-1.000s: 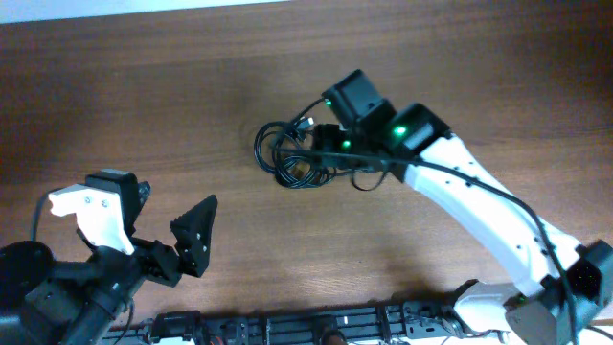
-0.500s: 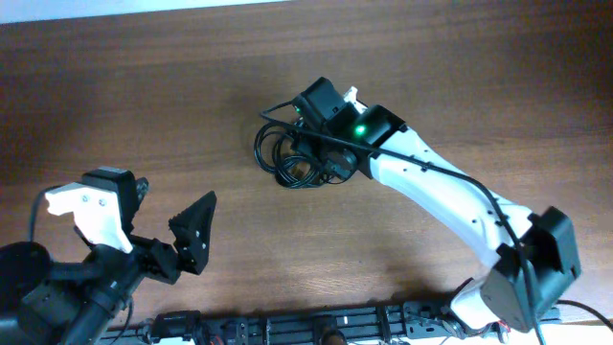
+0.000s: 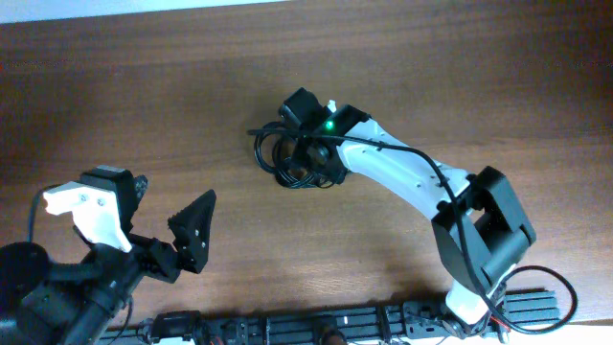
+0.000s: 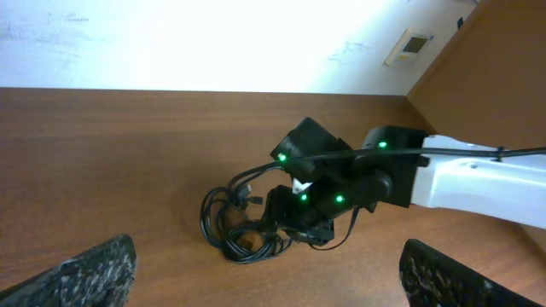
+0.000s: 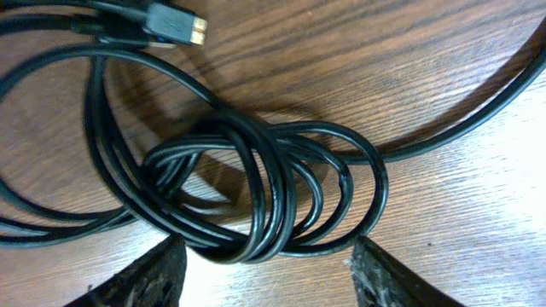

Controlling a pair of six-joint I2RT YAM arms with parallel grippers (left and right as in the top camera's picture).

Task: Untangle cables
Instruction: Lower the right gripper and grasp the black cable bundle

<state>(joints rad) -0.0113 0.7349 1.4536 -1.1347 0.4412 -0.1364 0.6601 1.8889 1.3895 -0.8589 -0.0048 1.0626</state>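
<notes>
The cables (image 3: 271,159) lie as a looped black bundle on the wooden table, left of centre. In the right wrist view the cables (image 5: 256,192) form a knot of several overlapping loops, and a plug with a gold tip (image 5: 175,24) lies at the top. My right gripper (image 3: 311,161) is right over the bundle. Its fingers (image 5: 269,275) are open, one on each side of the knot, and clamp nothing. My left gripper (image 3: 187,240) is open and empty at the front left, far from the cables. The left wrist view shows the bundle (image 4: 232,232) beyond its open fingers (image 4: 269,277).
The white right arm (image 3: 421,187) crosses the table from the front right, with its thick black cable along it. A black rail (image 3: 316,331) runs along the front edge. The bare wooden table (image 3: 144,105) lies around the bundle, with a pale wall (image 4: 213,43) behind it.
My right arm has come down and its gripper has moved closer to the bundle. The bundle has stayed in place. The left arm has not moved.
</notes>
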